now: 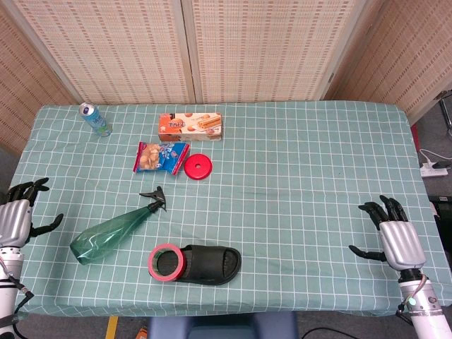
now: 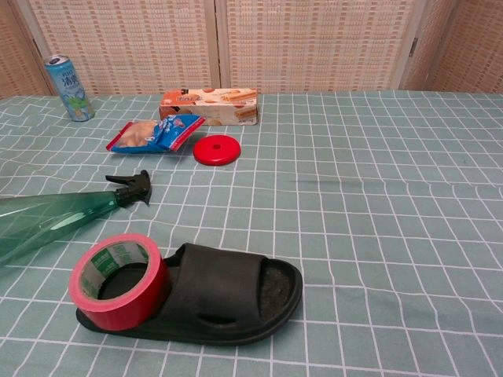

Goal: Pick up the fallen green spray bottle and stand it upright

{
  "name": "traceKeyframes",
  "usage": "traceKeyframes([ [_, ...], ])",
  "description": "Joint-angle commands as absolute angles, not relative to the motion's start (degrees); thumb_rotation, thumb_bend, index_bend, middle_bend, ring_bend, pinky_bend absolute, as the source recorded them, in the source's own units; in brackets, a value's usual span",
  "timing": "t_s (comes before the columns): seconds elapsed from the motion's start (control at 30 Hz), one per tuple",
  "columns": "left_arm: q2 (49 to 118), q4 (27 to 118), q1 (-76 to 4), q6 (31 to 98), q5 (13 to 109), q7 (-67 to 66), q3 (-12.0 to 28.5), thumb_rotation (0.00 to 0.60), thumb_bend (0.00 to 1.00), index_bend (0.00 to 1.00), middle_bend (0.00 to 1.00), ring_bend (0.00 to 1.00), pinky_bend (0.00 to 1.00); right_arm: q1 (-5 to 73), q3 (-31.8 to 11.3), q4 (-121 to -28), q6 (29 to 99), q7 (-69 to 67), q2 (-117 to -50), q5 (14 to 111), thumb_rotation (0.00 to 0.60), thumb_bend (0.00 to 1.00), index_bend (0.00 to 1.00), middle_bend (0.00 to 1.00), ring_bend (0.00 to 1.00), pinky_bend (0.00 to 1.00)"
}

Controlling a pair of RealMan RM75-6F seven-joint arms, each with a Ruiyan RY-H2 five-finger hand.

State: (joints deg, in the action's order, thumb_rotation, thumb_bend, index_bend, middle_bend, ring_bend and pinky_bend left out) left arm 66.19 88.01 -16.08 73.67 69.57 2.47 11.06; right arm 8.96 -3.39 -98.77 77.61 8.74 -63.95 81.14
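The green spray bottle point(image 1: 113, 232) lies on its side on the checked tablecloth, its black trigger head point(image 1: 155, 198) pointing toward the back right. In the chest view the bottle point(image 2: 51, 221) stretches in from the left edge. My left hand point(image 1: 20, 212) hovers at the table's left edge, a short way left of the bottle's base, holding nothing with fingers apart. Far off at the right edge, my right hand point(image 1: 392, 236) is also empty with fingers spread. Neither hand appears in the chest view.
A black slipper point(image 1: 207, 263) with a red tape roll point(image 1: 167, 262) against it lies just in front of the bottle. Behind sit a red lid point(image 1: 198, 167), a snack bag point(image 1: 161, 156), a biscuit box point(image 1: 190, 126) and a drink can point(image 1: 94, 119).
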Motion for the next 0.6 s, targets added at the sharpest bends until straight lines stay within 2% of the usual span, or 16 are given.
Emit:
traceKeyframes([
  [0.03,66.14,87.9,-16.11,73.56,69.72,2.65,11.08,0.6,0.23,0.16,0.26,0.12,0.1,8.95,-3.41,-98.84,77.64,8.77,-63.98,81.13,0.6,0.0,0.23,0.18,0.0,0.07],
  [0.43,65.82,89.39,-16.36,72.7,69.2,3.69,11.65,0.6,0.23,0.17,0.26,0.12,0.1,8.8,-3.48,-99.01,77.71,8.84,-63.93,80.74,0.6,0.0,0.23,0.18,0.0,0.07],
  [0.6,64.2,96.29,-16.79,74.88,71.77,0.19,11.9,0.6,0.23,0.21,0.27,0.2,0.12,8.89,-3.45,-99.06,77.62,8.71,-63.95,80.97,0.6,0.0,0.23,0.18,0.0,0.07],
])
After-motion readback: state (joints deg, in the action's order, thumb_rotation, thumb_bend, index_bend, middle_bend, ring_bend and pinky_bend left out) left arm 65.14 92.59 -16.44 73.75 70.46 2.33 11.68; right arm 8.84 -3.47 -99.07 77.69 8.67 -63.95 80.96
